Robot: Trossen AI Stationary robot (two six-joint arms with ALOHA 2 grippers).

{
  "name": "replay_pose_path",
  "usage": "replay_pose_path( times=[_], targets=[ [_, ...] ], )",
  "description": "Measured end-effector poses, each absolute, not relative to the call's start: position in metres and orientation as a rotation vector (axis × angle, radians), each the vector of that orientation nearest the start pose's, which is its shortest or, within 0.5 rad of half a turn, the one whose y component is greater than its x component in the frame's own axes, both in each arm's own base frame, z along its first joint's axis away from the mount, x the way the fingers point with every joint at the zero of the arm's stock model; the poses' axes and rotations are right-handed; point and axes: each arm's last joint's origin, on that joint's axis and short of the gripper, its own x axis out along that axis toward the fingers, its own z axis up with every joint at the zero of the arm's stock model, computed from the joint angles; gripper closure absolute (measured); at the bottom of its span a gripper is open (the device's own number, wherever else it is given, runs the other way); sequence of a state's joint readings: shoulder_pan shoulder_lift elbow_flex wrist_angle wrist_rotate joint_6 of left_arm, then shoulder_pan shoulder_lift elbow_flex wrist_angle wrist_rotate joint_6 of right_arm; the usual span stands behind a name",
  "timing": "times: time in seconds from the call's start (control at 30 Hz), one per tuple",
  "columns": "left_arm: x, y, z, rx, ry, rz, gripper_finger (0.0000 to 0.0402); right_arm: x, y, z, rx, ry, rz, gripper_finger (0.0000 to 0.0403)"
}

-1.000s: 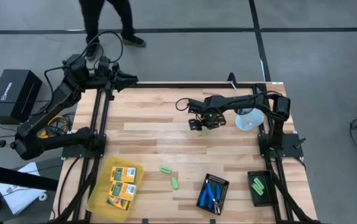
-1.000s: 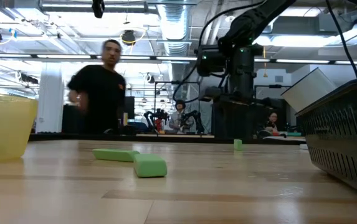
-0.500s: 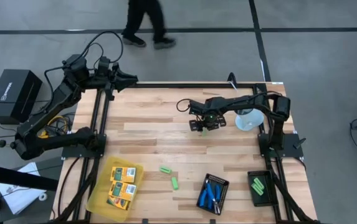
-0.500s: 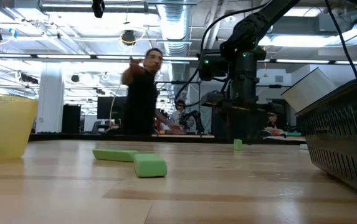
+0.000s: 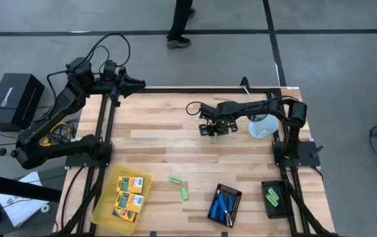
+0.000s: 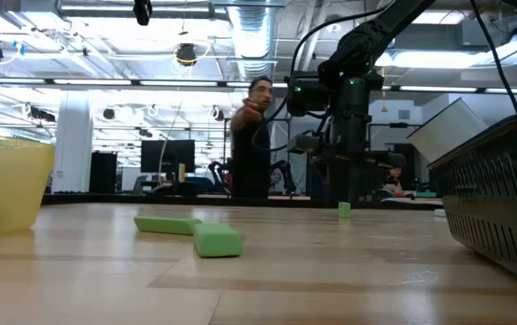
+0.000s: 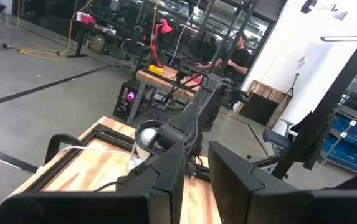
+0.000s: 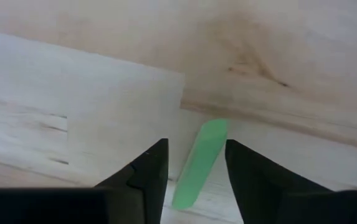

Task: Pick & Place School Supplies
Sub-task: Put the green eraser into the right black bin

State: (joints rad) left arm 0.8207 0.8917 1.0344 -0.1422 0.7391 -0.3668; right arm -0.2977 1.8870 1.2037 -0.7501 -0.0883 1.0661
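While our right pincer [image 5: 214, 130] hangs over the bench [image 5: 162, 141], a green block [image 8: 200, 163] lies between its parted fingers.

We see that block on the wood, ungripped; two more green blocks [image 5: 179, 186] lie nearer the yellow tray [image 5: 102, 209]. Our left pincer [image 5: 135, 83] waits at the bench's far corner, its fingers slightly apart.

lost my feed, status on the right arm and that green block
Right gripper open, straddling green block on table. Not gripped yet. Left gripper parked at far-left corner. Nothing in the way.

Right pincer [image 8: 195, 163] low, fingers parted; left arm [image 5: 56, 115] folded back.
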Motion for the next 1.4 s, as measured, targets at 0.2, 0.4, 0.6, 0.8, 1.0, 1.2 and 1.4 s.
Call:
replay_pose_path(
  times=[0.2,0.4,0.6,0.8,1.0,1.2,1.4],
  targets=[
    [0.135,0.116,0.403,-0.366,-0.015,0.080,0.0334,0.321,-0.095,0.138,1.191,1.208,-0.941,0.0246],
    [0.135,0.116,0.403,-0.365,-0.012,0.067,0.0334,0.319,-0.089,0.134,1.195,1.215,-0.942,0.0253],
    [0.137,0.118,0.402,-0.370,-0.006,0.063,0.0334,0.318,-0.092,0.133,1.187,1.234,-0.909,0.0316],
    [0.138,0.119,0.401,-0.373,-0.001,0.056,0.0334,0.317,-0.096,0.133,1.176,1.240,-0.873,0.0380],
    [0.138,0.119,0.401,-0.373,-0.001,0.056,0.0334,0.316,-0.099,0.138,1.173,1.219,-0.834,0.0381],
    [0.138,0.119,0.401,-0.371,-0.004,0.065,0.0334,0.313,-0.108,0.171,1.152,1.075,-0.762,0.0382],
    [0.138,0.120,0.402,-0.369,-0.010,0.088,0.0334,0.307,-0.099,0.211,1.121,0.944,-0.659,0.0382]
  ],
)
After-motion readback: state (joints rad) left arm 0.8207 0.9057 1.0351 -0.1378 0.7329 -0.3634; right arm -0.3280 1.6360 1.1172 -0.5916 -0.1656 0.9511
